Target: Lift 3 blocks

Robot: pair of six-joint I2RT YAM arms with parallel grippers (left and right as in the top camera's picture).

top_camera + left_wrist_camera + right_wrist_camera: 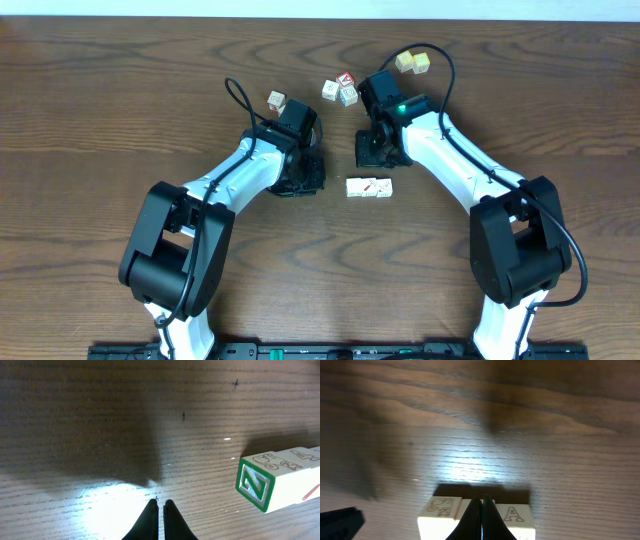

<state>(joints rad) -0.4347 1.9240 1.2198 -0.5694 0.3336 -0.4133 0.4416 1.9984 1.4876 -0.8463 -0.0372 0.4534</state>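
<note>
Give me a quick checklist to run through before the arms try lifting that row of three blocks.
1. Three blocks lying in one row: ok.
2. Left gripper shut: ok, fingertips together.
3. Right gripper shut: ok.
4. Left gripper pressed against the green-edged end block: not ok, a gap shows between them.
5. Right gripper at the row's other end: not ok, it points at the middle of the row's long side.
6. Red-topped cluster well away from the row: ok.
</note>
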